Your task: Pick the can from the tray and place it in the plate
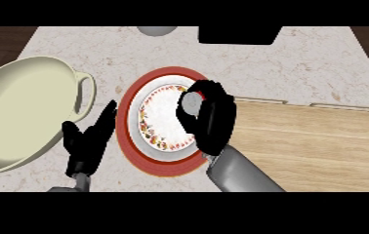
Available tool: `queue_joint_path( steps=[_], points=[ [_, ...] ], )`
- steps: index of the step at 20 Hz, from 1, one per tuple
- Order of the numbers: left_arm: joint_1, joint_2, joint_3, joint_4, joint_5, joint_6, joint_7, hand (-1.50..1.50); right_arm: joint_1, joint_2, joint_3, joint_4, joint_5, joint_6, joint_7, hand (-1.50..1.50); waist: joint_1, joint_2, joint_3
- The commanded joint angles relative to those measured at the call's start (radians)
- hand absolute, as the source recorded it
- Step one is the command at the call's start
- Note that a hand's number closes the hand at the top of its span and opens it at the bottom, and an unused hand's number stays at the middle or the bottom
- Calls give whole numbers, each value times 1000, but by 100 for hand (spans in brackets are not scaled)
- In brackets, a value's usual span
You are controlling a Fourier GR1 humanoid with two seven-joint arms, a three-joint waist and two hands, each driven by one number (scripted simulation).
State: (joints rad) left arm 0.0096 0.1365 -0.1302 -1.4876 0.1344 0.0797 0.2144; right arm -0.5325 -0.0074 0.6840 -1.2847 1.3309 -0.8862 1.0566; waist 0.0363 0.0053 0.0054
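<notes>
A red-rimmed plate with a white, flower-patterned middle lies on the marble counter. Over its right half my right hand is curled round a can, of which only the grey top and a sliver of red side show. The can is above the plate's inner area; whether it touches the plate I cannot tell. A wooden tray lies to the right of the plate, with my right forearm crossing its near left corner. My left hand rests open just left of the plate, fingers pointing up.
A large cream pot with a side handle fills the left side. A grey round object and a black box sit at the counter's far edge. Dark wood shows past the counter's far corners.
</notes>
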Motion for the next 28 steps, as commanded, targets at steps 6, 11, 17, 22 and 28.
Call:
queue_joint_path(
  steps=[6,11,17,22,28],
  points=[
    [-13,-14,-27,11,-9,-10,38,0,-182,7,-43,318,-468,95,-59,-150,30,13,-4],
    [-59,-35,-15,67,-27,14,25,0,-176,7,-51,386,-724,-81,-384,-150,15,15,-3],
    [-35,-26,-5,76,-22,0,15,0,-157,7,-58,301,-885,-263,-587,-150,12,12,-3],
    [24,-36,3,82,-23,-6,-56,0,-50,7,-140,210,-1045,-256,-786,-150,-16,3,-4],
    [-4,7,65,88,15,-39,-27,0,157,-57,-172,-46,-1249,-15,-1002,-150,-39,-2,-4]
  ],
)
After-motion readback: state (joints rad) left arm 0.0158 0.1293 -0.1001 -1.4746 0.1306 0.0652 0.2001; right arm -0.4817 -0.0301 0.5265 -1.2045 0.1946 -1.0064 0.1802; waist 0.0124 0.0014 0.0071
